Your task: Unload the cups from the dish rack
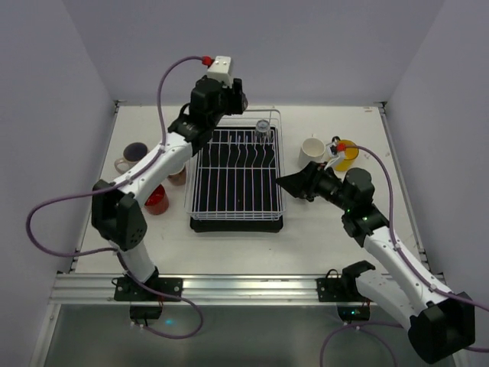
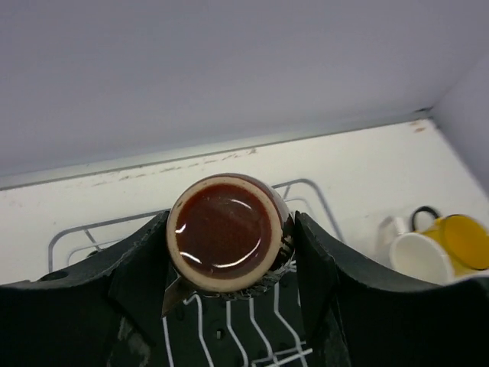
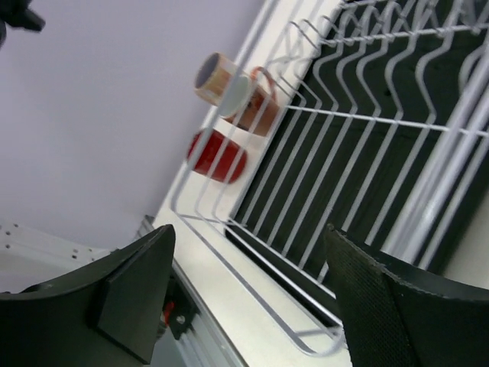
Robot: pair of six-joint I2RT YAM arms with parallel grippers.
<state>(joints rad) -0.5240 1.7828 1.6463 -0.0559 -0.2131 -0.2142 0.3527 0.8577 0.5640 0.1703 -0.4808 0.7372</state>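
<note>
The dish rack (image 1: 237,220) is a white-wire basket on a black tray at mid-table. My left gripper (image 1: 219,99) hangs over its far left corner, shut on a brown cup (image 2: 224,233) whose glossy brown face with a cream rim fills the space between the fingers (image 2: 317,260). A clear glass (image 1: 263,126) stands in the rack's far right corner. My right gripper (image 1: 288,182) sits open and empty beside the rack's right side. In the right wrist view the right gripper (image 3: 248,298) spans the rack's wires (image 3: 367,115).
White cup (image 1: 312,149) and yellow cup (image 1: 348,154) stand right of the rack. Left of it are a dark-inside cup (image 1: 134,153), a brown cup (image 1: 177,176) and a red cup (image 1: 157,200). Walls close in the table on three sides.
</note>
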